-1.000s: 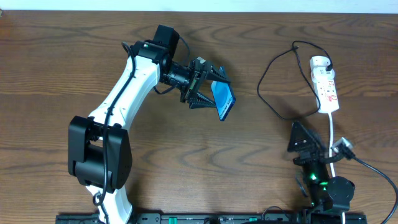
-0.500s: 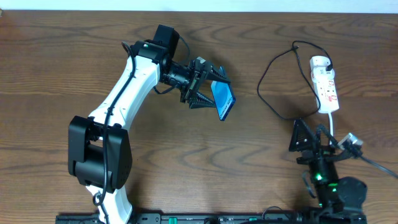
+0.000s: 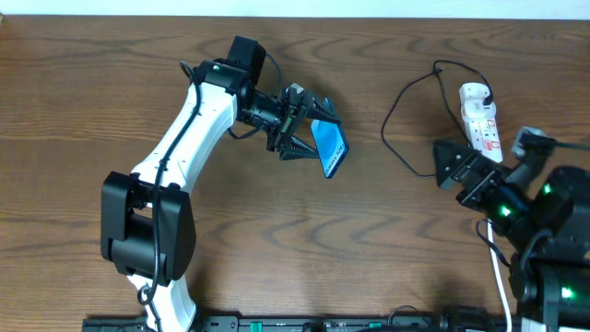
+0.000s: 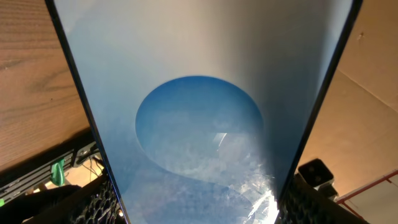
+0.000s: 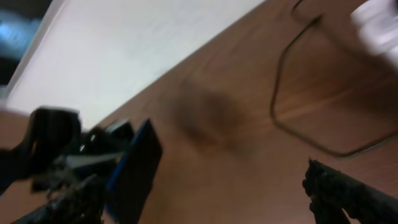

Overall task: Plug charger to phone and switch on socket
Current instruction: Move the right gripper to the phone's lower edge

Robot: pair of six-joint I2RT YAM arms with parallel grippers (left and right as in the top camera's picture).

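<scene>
From where I stand, the left gripper [image 3: 309,131] has its two fingers closed across the width of the slim black-edged smartphone with the bright blue screen [image 3: 332,148]. It appears to hold the phone up off the brown wooden table [image 3: 92,74] on a slant. The free lower end points out toward the right side, and I take that as the reason for the pose: it offers the phone to the other gripper to take. In the left wrist view the screen [image 4: 199,93] fills nearly everything, with the textured pads [image 4: 93,205] just showing at either edge.

The right gripper [image 3: 450,164] is spread wide. Its wrist view is blurred, but nothing sits between the fingers. It hangs just beside the lower bend of the long thin black cable [image 3: 395,138], which loops loosely across the wood. I can't make out the small plug at the free end, which seems lost under that gripper.

The narrow white plastic power strip [image 3: 481,120] lies flat near the far right, well apart from the phone, with the black cable's plug in it. By my reckoning the cable has yet to be picked up
</scene>
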